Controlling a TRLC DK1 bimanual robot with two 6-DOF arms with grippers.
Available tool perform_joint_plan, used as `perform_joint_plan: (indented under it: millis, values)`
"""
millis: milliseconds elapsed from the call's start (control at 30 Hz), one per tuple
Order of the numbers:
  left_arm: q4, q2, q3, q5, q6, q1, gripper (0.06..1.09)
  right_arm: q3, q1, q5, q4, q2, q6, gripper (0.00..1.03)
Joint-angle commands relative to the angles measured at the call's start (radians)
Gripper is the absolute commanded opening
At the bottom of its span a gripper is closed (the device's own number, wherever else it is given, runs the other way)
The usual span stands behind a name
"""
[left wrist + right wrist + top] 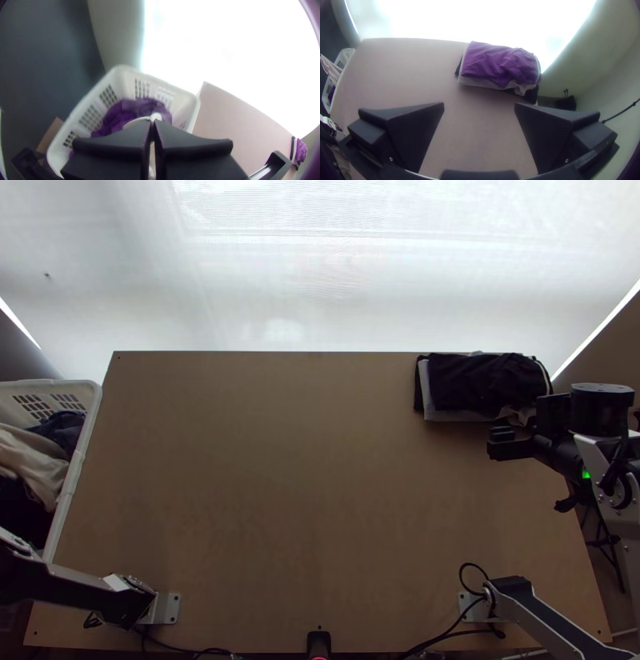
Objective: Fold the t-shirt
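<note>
Pale cloth (155, 116) looks pinched by the left gripper (153, 124) at the nine o'clock basket (78, 468); the right gripper (479, 104) is spread wide. Fetching comes first, I think: next, pull it out.

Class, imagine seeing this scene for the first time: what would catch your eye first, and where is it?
Probably the glowing white expanse beyond the far edge of the table. Next, the folded pile of clothes at the far right corner, and the white basket along the left edge, with bunched pale cloth. The right end effector stands open near the pile.
</note>
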Motion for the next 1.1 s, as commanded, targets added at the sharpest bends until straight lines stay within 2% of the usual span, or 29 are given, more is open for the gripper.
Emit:
perform_joint_plan:
  millis: [0,133,333,533,667,833,1067]
  values:
    - [0.015,-0.249,0.29,0.246,-0.171,0.009,0.09,0.004,0.0,-0.008,0.006,0.003,0.011,0.98]
    - [0.07,-0.332,0.357,0.32,-0.278,-0.054,0.09,-0.007,0.002,-0.014,0.008,-0.005,0.013,0.98]
    - [0.16,-0.468,0.367,0.32,-0.324,-0.29,0.09,-0.07,0.008,-0.016,0.017,-0.052,0.007,0.98]
    - [0.288,-0.479,0.42,0.321,-0.482,-0.397,0.09,-0.145,0.003,-0.014,0.057,-0.112,-0.005,0.98]
    - [0.271,-0.465,0.356,0.314,-0.542,-0.626,0.09,-0.174,0.002,-0.014,0.074,-0.118,-0.013,0.98]
    - [0.242,-0.422,0.187,0.303,-0.536,-0.991,0.09,-0.168,0.0,-0.016,0.079,-0.121,-0.013,0.98]
    - [0.274,-0.312,-0.045,0.271,-0.476,-1.321,0.09,-0.162,-0.011,-0.016,0.079,-0.135,-0.015,0.98]
